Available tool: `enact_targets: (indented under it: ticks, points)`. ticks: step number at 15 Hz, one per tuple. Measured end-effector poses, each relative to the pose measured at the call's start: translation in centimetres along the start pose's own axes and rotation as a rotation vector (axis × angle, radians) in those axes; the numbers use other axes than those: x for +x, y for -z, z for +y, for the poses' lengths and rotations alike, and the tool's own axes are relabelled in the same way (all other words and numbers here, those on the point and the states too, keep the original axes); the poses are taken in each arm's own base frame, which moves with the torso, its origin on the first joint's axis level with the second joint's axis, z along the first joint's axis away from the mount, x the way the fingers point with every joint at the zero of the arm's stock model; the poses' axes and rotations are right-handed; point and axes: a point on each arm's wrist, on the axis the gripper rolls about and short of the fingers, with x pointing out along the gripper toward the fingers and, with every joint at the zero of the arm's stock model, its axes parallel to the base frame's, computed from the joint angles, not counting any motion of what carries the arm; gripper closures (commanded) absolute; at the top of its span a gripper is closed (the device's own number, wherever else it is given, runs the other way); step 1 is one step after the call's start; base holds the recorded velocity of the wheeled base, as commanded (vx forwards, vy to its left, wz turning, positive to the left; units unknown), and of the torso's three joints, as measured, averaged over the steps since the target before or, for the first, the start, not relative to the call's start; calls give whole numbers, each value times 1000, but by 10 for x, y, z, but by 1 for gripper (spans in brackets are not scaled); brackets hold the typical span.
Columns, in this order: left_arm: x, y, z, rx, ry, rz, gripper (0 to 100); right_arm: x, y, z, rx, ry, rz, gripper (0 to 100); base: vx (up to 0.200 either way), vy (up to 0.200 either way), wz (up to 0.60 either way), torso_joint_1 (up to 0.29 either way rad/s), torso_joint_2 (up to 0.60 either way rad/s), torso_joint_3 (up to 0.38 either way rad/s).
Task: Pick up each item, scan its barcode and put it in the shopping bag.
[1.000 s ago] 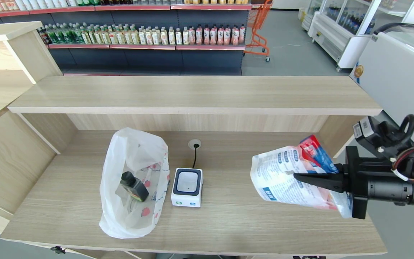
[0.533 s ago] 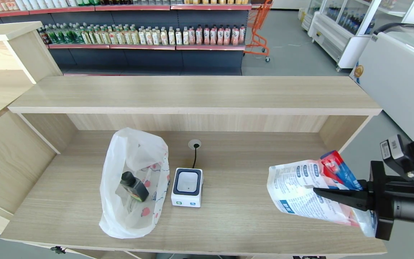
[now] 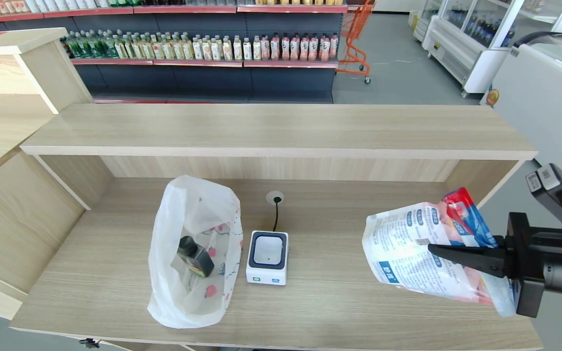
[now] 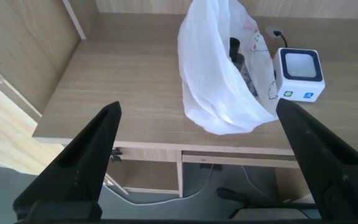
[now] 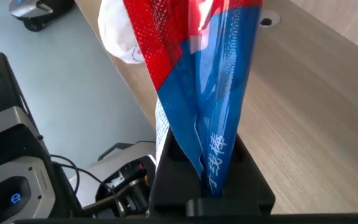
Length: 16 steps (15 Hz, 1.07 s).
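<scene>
Head view: the right gripper [image 3: 432, 248] is seen clamped on a snack packet [image 3: 403, 243], one dark finger laid across the packet's white printed face; in the right wrist view the same gripper [image 5: 207, 186] is shown pinching the packet [image 5: 210, 93] at its flattened red-and-blue end, with the rest of the packet standing out beyond the fingers. The packet is held in the air over the right end of the bench [image 3: 334, 307], nearer the front edge than the back, and is not touching the bench.

The packet is judged to be light, soft and crinkly, with a slick film that may slip; the flat sealed end is judged the best place to hold it, since the puffed body would give and the contents could be crushed. Whether the barcode lies on the white face cannot be told.

The left gripper [image 4: 197, 104] is spread wide with nothing in it, hanging off the front edge of the bench towards the left corner.

A scanner [image 3: 267, 257] sits at the middle of the bench, its cable led to a hole near the back; a thin white shopping bag [image 3: 183, 297] stands just beside it on the left, near the front edge; a dark bottle [image 3: 195, 256] lies tilted inside it; the limp bag is judged likely to sag when loaded.
</scene>
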Motion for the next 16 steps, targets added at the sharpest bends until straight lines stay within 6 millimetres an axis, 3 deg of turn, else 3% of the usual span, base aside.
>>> enact_targets:
  ticks: [5,10,16]
  points:
    - [0,0,0,1,-1,0,0,5,2,-9,17,16,14,100,0,200,0,0,1,3]
    - [0,0,0,2,-1,0,0,24,-3,-36,-11,37,32,100,0,200,0,5,3,4]
    - [0,0,0,0,-1,0,0,71,21,-87,-110,24,119,100,0,0,0,0,0,0]
